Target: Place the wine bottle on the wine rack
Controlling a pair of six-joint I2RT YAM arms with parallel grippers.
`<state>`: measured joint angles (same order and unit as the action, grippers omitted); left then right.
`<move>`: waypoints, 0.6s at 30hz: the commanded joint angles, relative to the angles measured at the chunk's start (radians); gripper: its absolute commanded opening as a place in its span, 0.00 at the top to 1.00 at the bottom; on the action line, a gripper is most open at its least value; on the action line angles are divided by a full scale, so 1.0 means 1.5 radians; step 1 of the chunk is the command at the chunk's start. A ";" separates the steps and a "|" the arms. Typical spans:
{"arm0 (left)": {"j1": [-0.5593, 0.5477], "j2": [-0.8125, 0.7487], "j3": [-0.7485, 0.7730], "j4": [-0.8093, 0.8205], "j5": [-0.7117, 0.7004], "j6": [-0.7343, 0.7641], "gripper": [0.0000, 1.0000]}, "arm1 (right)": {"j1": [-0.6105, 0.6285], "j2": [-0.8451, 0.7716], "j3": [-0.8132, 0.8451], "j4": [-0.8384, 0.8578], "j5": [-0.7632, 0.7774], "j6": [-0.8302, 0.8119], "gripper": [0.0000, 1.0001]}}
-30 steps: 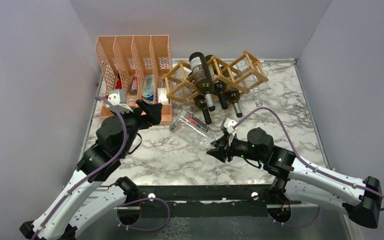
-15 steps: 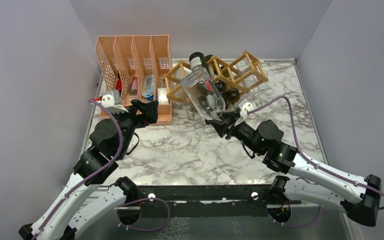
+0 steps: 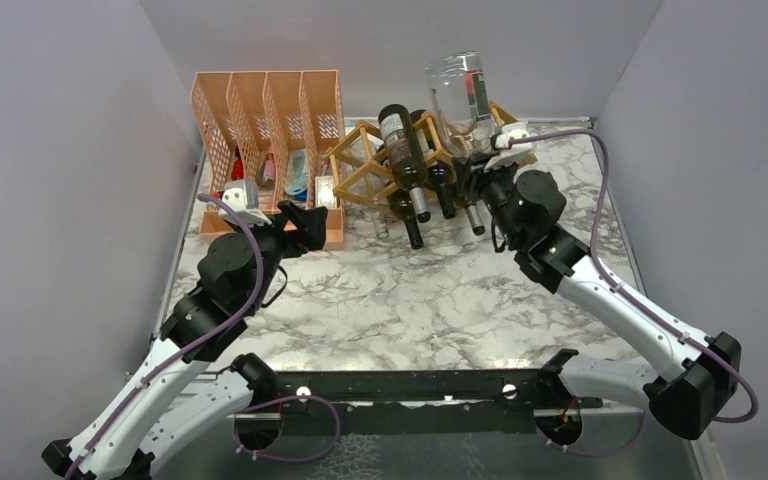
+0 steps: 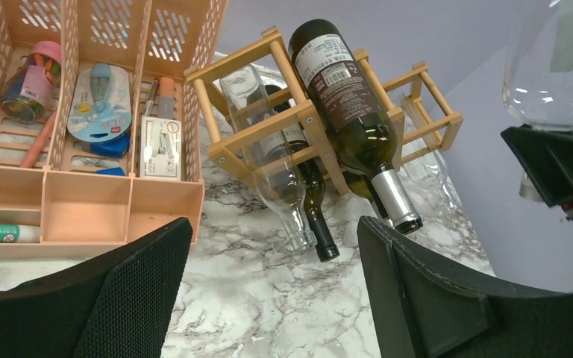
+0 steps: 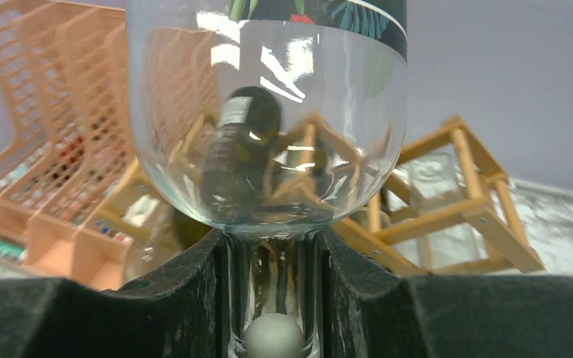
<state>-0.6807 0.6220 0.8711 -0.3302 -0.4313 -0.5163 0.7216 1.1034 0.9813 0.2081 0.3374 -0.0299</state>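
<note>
A clear, empty glass wine bottle (image 3: pixel 457 90) with a dark leaf-patterned label is held in the air above the right half of the wine rack (image 3: pixel 360 165). Its neck points down and its base points up. It is tilted slightly, and whether it touches the rack cannot be told.

The right gripper (image 3: pixel 474 152) holds the bottle by the neck. In the right wrist view its two black fingers (image 5: pixel 157 298) are closed tightly against either side of the neck, just under the shoulder.

Judging by the empty glass, the bottle is probably fairly light, rigid, smooth and breakable. Held this way its weight sits above the grip, so it could swing or slip through the pads. The neck is the narrowest part and suits the fingers. The wide body looks too broad for them.

The rack is a light wooden lattice. A dark bottle (image 3: pixel 403 150) lies on its left-centre cells, with more dark bottles below it. A clear bottle (image 4: pixel 261 134) rests in a cell to the left of the dark one. A cell on the rack's right side holds another clear bottle.

Left of the rack stands an orange file organiser (image 3: pixel 260 110). In front of that, the left gripper (image 3: pixel 305 222) hangs over the marble table (image 3: pixel 410 300), fingers spread wide and holding nothing.
</note>
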 commanded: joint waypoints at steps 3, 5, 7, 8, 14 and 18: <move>0.004 -0.002 -0.020 0.021 0.026 -0.008 0.13 | -0.120 0.024 0.081 0.059 -0.078 0.082 0.99; 0.004 -0.001 -0.025 0.024 0.030 -0.008 0.13 | -0.155 0.039 0.089 0.042 -0.110 0.098 0.99; 0.004 0.000 -0.029 0.025 0.032 -0.007 0.13 | -0.182 0.055 0.096 0.027 -0.135 0.109 0.99; 0.004 0.001 -0.030 0.026 0.033 -0.007 0.13 | -0.190 0.064 0.102 0.019 -0.146 0.111 0.99; 0.004 0.006 -0.036 0.027 0.037 -0.004 0.13 | -0.240 0.117 0.137 -0.018 -0.201 0.131 0.99; 0.004 0.002 -0.040 0.026 0.038 0.000 0.13 | -0.266 0.149 0.168 -0.057 -0.232 0.135 0.99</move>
<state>-0.6807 0.6315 0.8242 -0.3164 -0.4023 -0.5194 0.3534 1.3357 1.1023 -0.0532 0.0807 0.1516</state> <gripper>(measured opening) 0.870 0.388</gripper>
